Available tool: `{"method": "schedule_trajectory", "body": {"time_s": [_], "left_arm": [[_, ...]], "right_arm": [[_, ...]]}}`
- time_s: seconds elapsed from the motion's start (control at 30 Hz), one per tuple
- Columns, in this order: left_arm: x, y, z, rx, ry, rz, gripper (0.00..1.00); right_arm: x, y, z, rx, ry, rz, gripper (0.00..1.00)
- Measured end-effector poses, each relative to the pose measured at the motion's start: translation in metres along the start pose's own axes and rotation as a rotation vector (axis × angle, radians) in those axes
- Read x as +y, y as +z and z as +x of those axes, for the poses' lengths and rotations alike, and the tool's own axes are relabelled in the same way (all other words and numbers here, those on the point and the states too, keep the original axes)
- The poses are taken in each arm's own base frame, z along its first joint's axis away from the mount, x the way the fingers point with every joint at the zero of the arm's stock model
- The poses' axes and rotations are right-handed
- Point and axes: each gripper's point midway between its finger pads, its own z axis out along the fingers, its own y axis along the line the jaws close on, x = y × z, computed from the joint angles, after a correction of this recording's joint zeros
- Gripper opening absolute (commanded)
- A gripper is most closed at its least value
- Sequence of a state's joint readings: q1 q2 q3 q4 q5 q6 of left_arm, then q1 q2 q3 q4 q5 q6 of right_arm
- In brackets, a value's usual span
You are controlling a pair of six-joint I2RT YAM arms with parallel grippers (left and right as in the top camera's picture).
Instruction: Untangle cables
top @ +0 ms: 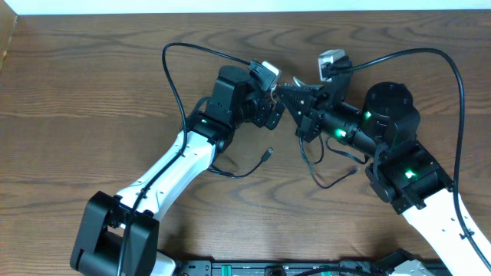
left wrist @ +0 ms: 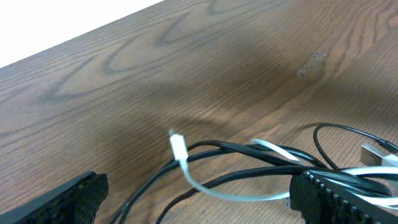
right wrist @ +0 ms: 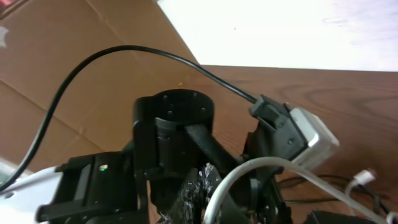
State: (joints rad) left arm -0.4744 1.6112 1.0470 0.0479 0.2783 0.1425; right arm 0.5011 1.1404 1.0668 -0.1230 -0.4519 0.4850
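Left gripper (left wrist: 196, 186): released, jaws fully spread, one finger (left wrist: 62, 202) at either side of the tangle, holding nothing.

Right gripper (top: 290, 93): clenched tight. A cord is pinched in it.

Cables (left wrist: 236, 149): hanging in the air at centre from the right gripper, under and just below the two meeting wrists.

Count, left wrist view: one white cable (left wrist: 178, 149) with a white plug, crossing over several black strands. How many separate black cords these make cannot be told. One silver plug (left wrist: 373, 152) lies at the right edge.

Count, overhead view: two loose black ends trail out of the tangle, the left end (top: 267, 154) and the right end (top: 353, 172), well apart.
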Motion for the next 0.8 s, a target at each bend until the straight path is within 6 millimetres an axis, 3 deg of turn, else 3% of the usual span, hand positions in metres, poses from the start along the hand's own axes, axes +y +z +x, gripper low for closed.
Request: {"method": "schedule_trajectory", "body": {"time_s": [0.43,0.8], "left_arm": [[0.001,-0.001,0.035,0.141,-0.042,-0.012,0.98],[0.005,0.025,0.069,0.226,-0.060,-0.008,0.98]], "right_arm": [[0.024,-0.008,-0.015,-0.055,-0.046,-0.081,0.01],[0.049,-0.035,-0.030,-0.123,-0.094,-0.133,0.01]]}}
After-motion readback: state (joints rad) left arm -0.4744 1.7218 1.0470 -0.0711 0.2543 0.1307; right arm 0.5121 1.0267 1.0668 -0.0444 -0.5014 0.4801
